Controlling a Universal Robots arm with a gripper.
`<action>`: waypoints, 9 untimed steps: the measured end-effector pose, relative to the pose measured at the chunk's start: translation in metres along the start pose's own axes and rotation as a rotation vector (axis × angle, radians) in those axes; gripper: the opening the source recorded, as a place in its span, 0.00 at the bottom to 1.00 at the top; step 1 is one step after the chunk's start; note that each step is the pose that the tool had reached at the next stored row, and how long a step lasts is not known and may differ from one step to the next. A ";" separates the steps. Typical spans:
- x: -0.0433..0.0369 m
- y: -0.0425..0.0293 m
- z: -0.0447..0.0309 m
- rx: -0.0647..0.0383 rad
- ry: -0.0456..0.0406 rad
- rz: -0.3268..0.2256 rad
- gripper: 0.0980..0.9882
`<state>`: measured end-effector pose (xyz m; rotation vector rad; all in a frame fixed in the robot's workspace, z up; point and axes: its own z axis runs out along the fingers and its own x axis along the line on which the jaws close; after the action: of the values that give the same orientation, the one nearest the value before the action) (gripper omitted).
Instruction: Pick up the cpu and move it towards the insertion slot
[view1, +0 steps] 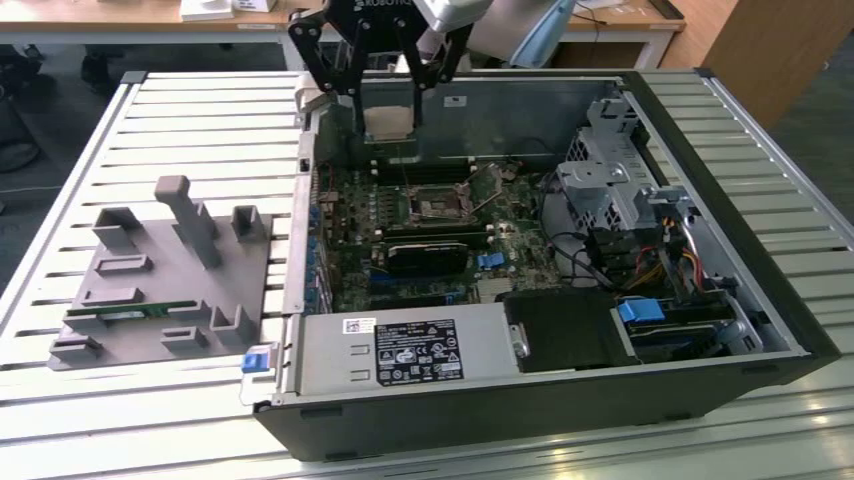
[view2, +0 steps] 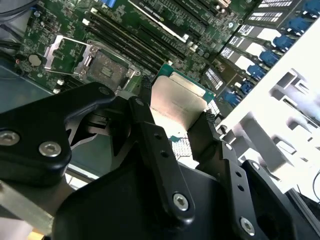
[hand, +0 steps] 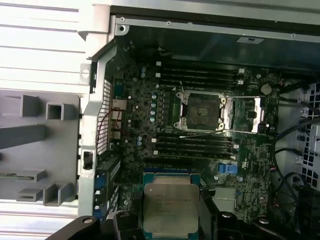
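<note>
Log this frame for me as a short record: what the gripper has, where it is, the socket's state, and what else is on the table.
gripper: shut on the cpu, held above the open computer case
cpu: silvery top, green edge, clamped between the fingers
insertion slot: on the motherboard, frame open, empty, apart from the cpu
grey fixture: on the slatted table, at the exterior view's left of the case

Materials and finishes. The cpu (hand: 171, 209) has a dull silvery metal lid, faintly brushed, on a green board edge. The gripper (view2: 177, 131) is matt black, with bright steel screws. The insertion slot (hand: 202, 111) carries a shiny metal frame. The holder (view1: 158, 290) is matt grey plastic. The table (view1: 80, 160) is pale ribbed metal.
</note>
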<state>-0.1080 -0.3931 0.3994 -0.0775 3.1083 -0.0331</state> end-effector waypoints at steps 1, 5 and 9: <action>-0.0015 0.0019 0.0001 0.000 0.0001 0.000 0.50; -0.0067 0.0081 0.0008 0.000 0.0001 0.000 0.50; -0.0105 0.0114 0.0015 0.000 0.0001 0.000 0.50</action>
<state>-0.0980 -0.3813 0.3980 -0.0776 3.1084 -0.0332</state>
